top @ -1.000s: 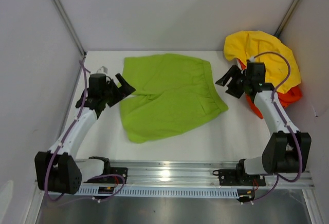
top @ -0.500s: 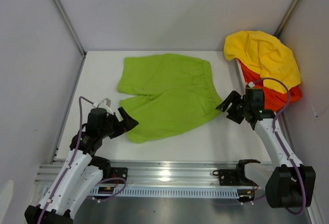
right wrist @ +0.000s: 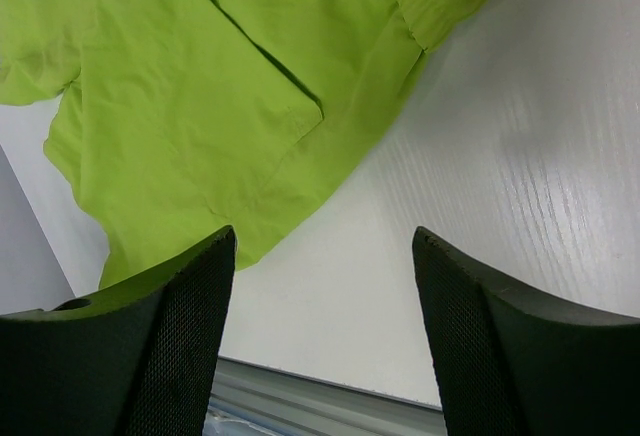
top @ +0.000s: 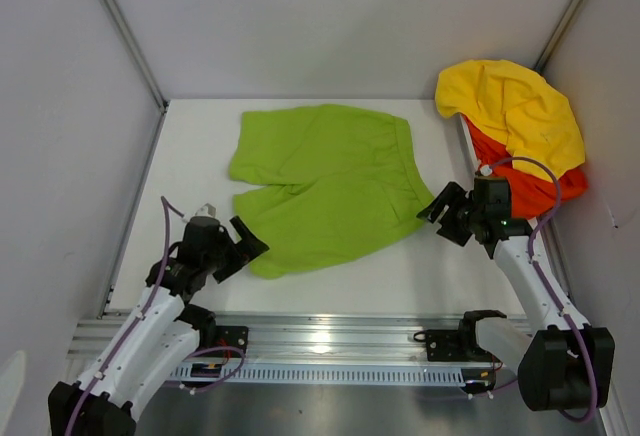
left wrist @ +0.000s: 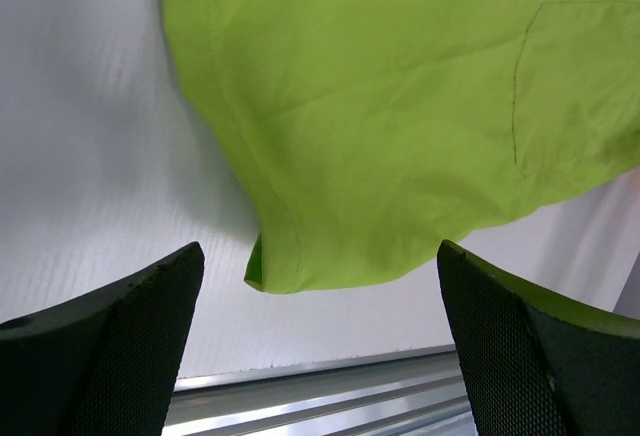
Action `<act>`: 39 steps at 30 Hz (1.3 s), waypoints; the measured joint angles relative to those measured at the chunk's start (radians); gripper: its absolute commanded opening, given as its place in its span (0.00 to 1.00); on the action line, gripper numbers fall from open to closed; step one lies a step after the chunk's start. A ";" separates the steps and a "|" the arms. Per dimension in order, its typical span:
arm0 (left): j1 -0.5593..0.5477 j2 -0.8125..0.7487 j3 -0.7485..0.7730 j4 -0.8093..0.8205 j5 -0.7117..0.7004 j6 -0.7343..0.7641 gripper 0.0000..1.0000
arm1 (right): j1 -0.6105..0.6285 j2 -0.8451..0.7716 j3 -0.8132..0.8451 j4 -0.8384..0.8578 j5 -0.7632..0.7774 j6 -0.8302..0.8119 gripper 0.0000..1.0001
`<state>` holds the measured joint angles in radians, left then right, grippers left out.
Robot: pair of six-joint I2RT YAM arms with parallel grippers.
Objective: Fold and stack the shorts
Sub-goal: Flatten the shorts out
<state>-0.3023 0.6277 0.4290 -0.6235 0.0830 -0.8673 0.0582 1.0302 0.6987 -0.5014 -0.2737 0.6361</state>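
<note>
The lime-green shorts (top: pixel 325 181) ahead of the left gripper (left wrist: pixel 318 256) are one plain bright colour with no print, only thin darker seam lines around a pocket. Just beyond the right gripper (right wrist: pixel 322 241), on its outer side, the orange-red shorts (top: pixel 535 188) are equally plain, and the yellow cloth (top: pixel 510 106) over them is a solid warm yellow. The table (right wrist: pixel 520 176) under both grippers is white with a faint fine grain. Both grippers' pads (left wrist: pixel 130 346) are black with a dotted mesh texture. The arms (top: pixel 150 331) are white with black joints and purple cables (top: pixel 160 256), and the rail (top: pixel 330 341) behind the grippers is silver
</note>
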 measured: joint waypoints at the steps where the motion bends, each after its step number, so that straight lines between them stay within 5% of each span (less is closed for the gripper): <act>1: 0.000 0.006 -0.002 0.002 -0.002 -0.006 0.99 | 0.000 0.000 0.000 0.002 0.000 0.000 0.73; 5: 0.000 0.016 -0.043 0.044 0.000 -0.027 0.97 | 0.000 0.006 0.000 0.013 -0.001 0.000 0.74; 10: -0.001 0.015 -0.128 0.172 0.011 -0.050 0.82 | 0.000 0.007 -0.001 0.035 -0.016 0.008 0.74; 14: -0.001 0.046 -0.135 0.244 0.027 -0.056 0.58 | 0.000 0.008 -0.001 0.044 -0.027 0.011 0.74; 18: -0.001 0.051 -0.135 0.299 0.034 -0.053 0.22 | 0.000 0.012 -0.001 0.055 -0.032 0.016 0.74; 22: -0.001 0.053 -0.134 0.315 0.044 -0.048 0.00 | 0.000 0.029 -0.001 0.063 -0.032 0.018 0.74; 34: -0.002 0.203 0.108 0.209 0.048 -0.017 0.00 | 0.000 0.117 -0.001 0.073 -0.021 0.018 0.72; 37: -0.002 0.243 0.208 0.191 0.020 0.001 0.21 | 0.000 0.131 -0.001 0.076 -0.019 0.018 0.72; 38: -0.002 0.254 0.229 0.191 0.013 0.010 0.40 | 0.000 0.134 -0.001 0.077 -0.019 0.018 0.72; 39: -0.002 0.267 0.244 0.189 0.007 0.024 0.47 | 0.000 0.137 -0.001 0.080 -0.019 0.018 0.71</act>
<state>-0.3046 0.8944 0.6731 -0.4343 0.0902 -0.8436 0.0582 1.1667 0.6975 -0.4217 -0.2924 0.6544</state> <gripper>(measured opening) 0.278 0.718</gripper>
